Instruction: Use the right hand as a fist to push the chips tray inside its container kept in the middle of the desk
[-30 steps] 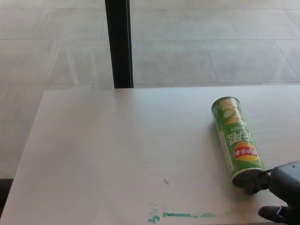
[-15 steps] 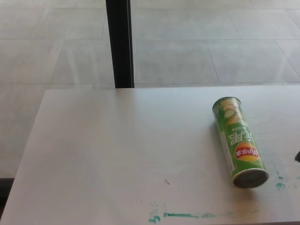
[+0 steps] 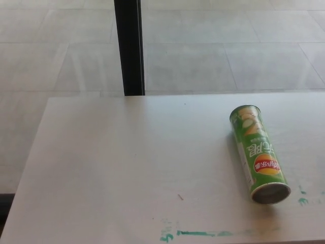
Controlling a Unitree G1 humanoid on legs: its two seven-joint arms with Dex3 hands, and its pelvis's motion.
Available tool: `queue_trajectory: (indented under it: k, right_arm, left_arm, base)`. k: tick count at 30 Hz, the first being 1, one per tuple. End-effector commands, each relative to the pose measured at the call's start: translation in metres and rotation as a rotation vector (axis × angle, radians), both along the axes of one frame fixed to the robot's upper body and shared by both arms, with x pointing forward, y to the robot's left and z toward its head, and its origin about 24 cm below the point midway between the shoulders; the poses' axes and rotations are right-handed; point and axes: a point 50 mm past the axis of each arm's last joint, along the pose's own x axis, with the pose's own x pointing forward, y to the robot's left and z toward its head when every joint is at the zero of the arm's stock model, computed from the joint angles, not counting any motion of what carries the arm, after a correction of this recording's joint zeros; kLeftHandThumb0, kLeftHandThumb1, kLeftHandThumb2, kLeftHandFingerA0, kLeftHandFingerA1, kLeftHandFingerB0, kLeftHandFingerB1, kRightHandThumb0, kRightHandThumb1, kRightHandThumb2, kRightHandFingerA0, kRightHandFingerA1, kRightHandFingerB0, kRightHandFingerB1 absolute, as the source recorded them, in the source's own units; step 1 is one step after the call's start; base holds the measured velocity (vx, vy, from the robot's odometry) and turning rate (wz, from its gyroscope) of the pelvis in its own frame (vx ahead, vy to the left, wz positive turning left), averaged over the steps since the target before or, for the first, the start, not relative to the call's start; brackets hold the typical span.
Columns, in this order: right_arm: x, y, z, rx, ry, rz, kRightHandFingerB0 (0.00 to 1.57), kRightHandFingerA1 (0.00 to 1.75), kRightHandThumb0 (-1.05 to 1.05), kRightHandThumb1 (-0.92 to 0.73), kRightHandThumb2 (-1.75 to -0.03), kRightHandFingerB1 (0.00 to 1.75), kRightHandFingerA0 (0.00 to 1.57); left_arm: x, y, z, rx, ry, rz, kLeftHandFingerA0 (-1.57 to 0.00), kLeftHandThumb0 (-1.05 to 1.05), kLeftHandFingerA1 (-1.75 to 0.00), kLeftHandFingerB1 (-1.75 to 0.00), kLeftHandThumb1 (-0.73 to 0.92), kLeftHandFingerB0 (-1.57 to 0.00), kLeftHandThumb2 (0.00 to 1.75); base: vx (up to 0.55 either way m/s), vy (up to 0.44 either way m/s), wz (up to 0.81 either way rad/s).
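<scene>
Fingers out of frame, state can't tell. Green chips can (image 3: pixel 259 154) lying on tabletop (image 3: pixel 127 168), unrestrained; could roll off if nudged off-centre.

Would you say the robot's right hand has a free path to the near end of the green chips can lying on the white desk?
Probably yes: nothing lies around the green chips can, though the hand itself is out of view.
</scene>
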Motion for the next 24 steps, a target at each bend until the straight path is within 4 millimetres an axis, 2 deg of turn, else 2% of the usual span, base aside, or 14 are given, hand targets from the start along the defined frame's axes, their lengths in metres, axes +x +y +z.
queue_trajectory:
  k: [1,2,3,5,6,12,15,17,18,19,20,21,22,24]
  right_arm:
    - [-0.067,-0.096,-0.048,0.603,-0.802,-0.616,0.61,1.18,-0.85,-0.75,-0.63,0.82,1.03]
    - [-0.069,-0.098,-0.052,0.618,-0.82,-0.644,0.57,1.21,-0.82,-0.78,-0.64,0.86,1.01]
    - [-0.074,-0.102,-0.06,0.634,-0.834,-0.699,0.53,1.18,-0.81,-0.6,-1.03,0.85,1.07]
    - [-0.078,-0.105,-0.068,0.661,-0.844,-0.753,0.53,1.18,-0.81,-0.6,-1.03,0.85,1.07]
    - [-0.086,-0.108,-0.082,0.684,-0.854,-0.875,0.46,1.36,-0.85,-0.78,-0.66,1.0,1.0]
    - [-0.103,-0.112,-0.109,0.663,-0.839,-1.081,0.43,1.5,-0.8,-0.81,-0.68,1.22,0.99]
    - [-0.116,-0.112,-0.13,0.778,-0.867,-1.201,0.42,1.62,-0.79,-0.84,-0.73,1.41,1.02]
    - [-0.119,-0.111,-0.135,0.834,-0.906,-1.215,0.42,1.62,-0.79,-0.84,-0.73,1.41,1.02]
    - [-0.121,-0.11,-0.138,0.883,-0.964,-1.226,0.49,1.59,-0.77,-0.83,-0.69,1.41,0.88]
    - [-0.123,-0.11,-0.141,0.889,-0.965,-1.255,0.64,1.32,-0.82,-0.67,-1.13,1.17,1.03]
    - [-0.125,-0.11,-0.147,0.951,-0.965,-1.297,0.29,1.68,-0.82,-0.92,-0.65,1.57,0.94]
    - [-0.127,-0.11,-0.15,0.973,-0.956,-1.32,0.54,1.41,-0.83,-0.68,-1.14,1.11,1.17]
    - [-0.128,-0.109,-0.153,0.976,-0.947,-1.332,0.29,1.72,-0.83,-0.92,-0.68,1.43,1.01]
    - [-0.13,-0.106,-0.159,1.028,-0.956,-1.351,0.25,1.62,-0.83,-0.9,-0.66,1.52,1.02]
  left_arm:
    - [-0.006,0.006,0.005,0.032,-0.005,0.013,-0.58,-0.7,-0.68,-0.53,0.92,-0.5,0.68]
    - [-0.006,0.005,0.004,0.029,-0.006,0.017,-0.59,-0.71,-0.7,-0.53,0.92,-0.5,0.68]
    - [-0.006,0.005,0.005,0.03,-0.006,0.014,-0.57,-0.7,-0.69,-0.53,0.92,-0.48,0.68]
    - [-0.006,0.005,0.005,0.031,-0.012,0.01,-0.57,-0.7,-0.69,-0.53,0.92,-0.48,0.68]
    - [-0.006,0.005,0.005,0.02,-0.017,0.033,-0.59,-0.7,-0.7,-0.53,0.92,-0.5,0.68]
    - [-0.011,0.005,0.002,0.022,0.003,0.043,-0.58,-0.7,-0.65,-0.52,0.92,-0.5,0.68]
    - [-0.01,0.004,0.002,0.031,0.015,0.028,-0.59,-0.72,-0.65,-0.53,0.92,-0.52,0.67]
    - [-0.01,0.004,0.002,0.029,0.01,0.037,-0.59,-0.72,-0.65,-0.53,0.92,-0.52,0.67]
    - [-0.01,0.004,0.002,0.025,0.01,0.044,-0.6,-0.73,-0.65,-0.52,0.92,-0.52,0.68]
    - [-0.01,0.004,0.001,0.025,0.008,0.046,-0.58,-0.72,-0.65,-0.53,0.92,-0.51,0.68]
    - [-0.011,0.004,0.001,0.01,-0.003,0.067,-0.59,-0.73,-0.67,-0.53,0.92,-0.52,0.67]
    - [-0.011,0.004,0.001,0.004,-0.005,0.075,-0.58,-0.71,-0.66,-0.53,0.92,-0.52,0.68]
    - [-0.011,0.004,0.001,0.011,0.007,0.064,-0.59,-0.71,-0.67,-0.53,0.92,-0.51,0.7]
    - [-0.009,0.007,0.004,0.026,0.014,0.048,-0.58,-0.71,-0.66,-0.54,0.92,-0.51,0.7]
  base:
    - [0.0,0.0,0.0]
    - [0.0,0.0,0.0]
    - [0.0,0.0,0.0]
    - [0.0,0.0,0.0]
    - [0.0,0.0,0.0]
    - [0.0,0.0,0.0]
    - [0.0,0.0,0.0]
    - [0.0,0.0,0.0]
    - [0.0,0.0,0.0]
    - [0.0,0.0,0.0]
    - [0.0,0.0,0.0]
    - [0.0,0.0,0.0]
    - [0.0,0.0,0.0]
    - [0.0,0.0,0.0]
